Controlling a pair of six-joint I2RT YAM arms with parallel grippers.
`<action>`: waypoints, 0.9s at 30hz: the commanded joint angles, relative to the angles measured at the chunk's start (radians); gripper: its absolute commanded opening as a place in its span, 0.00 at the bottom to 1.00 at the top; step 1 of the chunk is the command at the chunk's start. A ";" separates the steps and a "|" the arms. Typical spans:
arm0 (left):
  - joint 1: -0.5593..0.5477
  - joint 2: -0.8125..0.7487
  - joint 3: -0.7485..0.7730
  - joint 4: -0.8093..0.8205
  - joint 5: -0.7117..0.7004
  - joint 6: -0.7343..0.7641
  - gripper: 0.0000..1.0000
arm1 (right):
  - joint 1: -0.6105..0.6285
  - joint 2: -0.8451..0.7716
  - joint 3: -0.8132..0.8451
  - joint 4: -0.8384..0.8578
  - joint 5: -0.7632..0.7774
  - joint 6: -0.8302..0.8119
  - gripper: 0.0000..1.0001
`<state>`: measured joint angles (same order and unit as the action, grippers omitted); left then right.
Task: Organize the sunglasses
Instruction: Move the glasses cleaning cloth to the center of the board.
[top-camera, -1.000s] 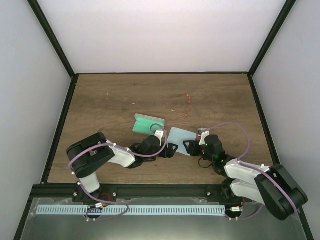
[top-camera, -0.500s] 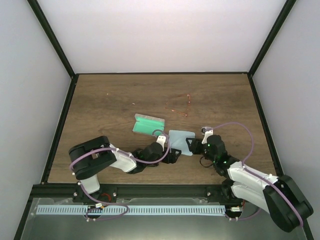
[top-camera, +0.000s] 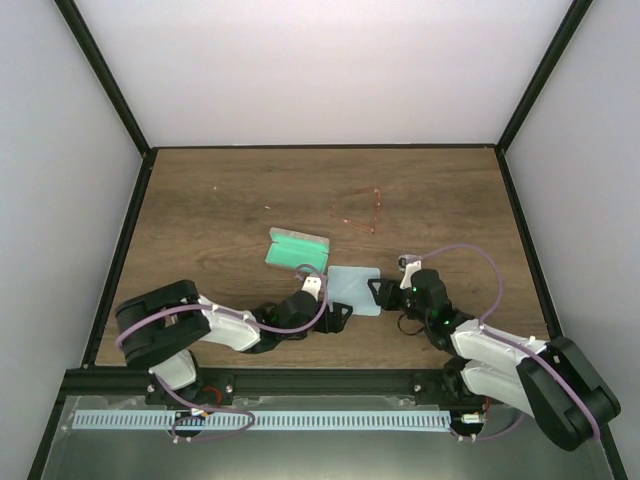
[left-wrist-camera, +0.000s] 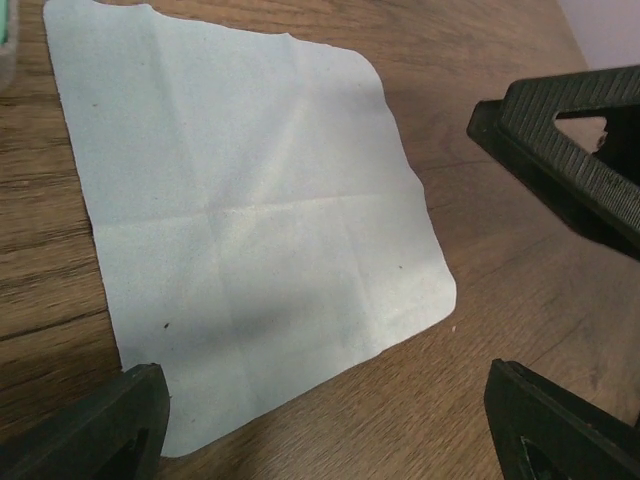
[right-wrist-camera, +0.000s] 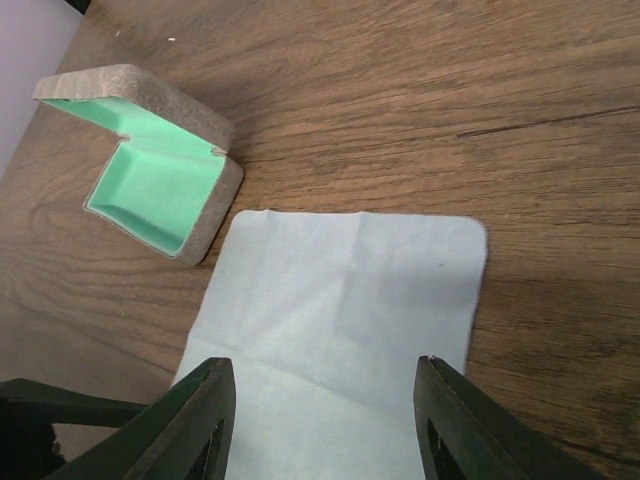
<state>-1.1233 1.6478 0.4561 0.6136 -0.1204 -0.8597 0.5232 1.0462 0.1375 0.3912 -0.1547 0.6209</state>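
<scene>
beyond both claws, toward the far side of the table (top-camera: 220, 200), the sunglasses (top-camera: 362, 214) are seen lying flat on the wood, a thin red wire shape. they are well apart from either claw and are touched by nothing. they are found straight ahead of the spot where the two claws face each other, past the far edge of the cloth (top-camera: 353, 288). they are shown only from above.

the left claw (top-camera: 345, 306) is held low at the cloth's left edge with its jaws spread wide and nothing gripped. in its own view (left-wrist-camera: 330, 430) the pale blue cloth (left-wrist-camera: 250, 220) is seen lying flat and creased between and ahead of the fingers (left-wrist-camera: 130, 425). a finger of the other claw is seen at the upper right of that view.

the right claw (top-camera: 378, 297) is set at the cloth's right edge, facing the left one. its jaws are also parted and nothing is clamped. from its wrist (right-wrist-camera: 325, 420) the cloth (right-wrist-camera: 340, 310) is seen flat between the fingers (right-wrist-camera: 205, 420).

the case (top-camera: 298, 249) is left open just beyond the left claw, green lining up, and is seen close to the cloth's far corner (right-wrist-camera: 150, 180).
</scene>
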 joint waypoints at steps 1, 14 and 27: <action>-0.002 -0.031 -0.010 -0.215 -0.046 0.015 0.91 | 0.001 -0.005 0.060 -0.027 0.064 -0.025 0.51; 0.007 -0.114 0.140 -0.441 -0.147 0.101 0.97 | 0.002 0.236 0.184 -0.008 0.083 -0.069 0.50; 0.042 -0.127 0.158 -0.440 -0.222 0.101 0.97 | 0.107 0.088 0.004 0.124 -0.061 -0.001 0.48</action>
<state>-1.1069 1.5471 0.5877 0.1936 -0.2764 -0.7731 0.6178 1.1511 0.1677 0.4706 -0.2005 0.5949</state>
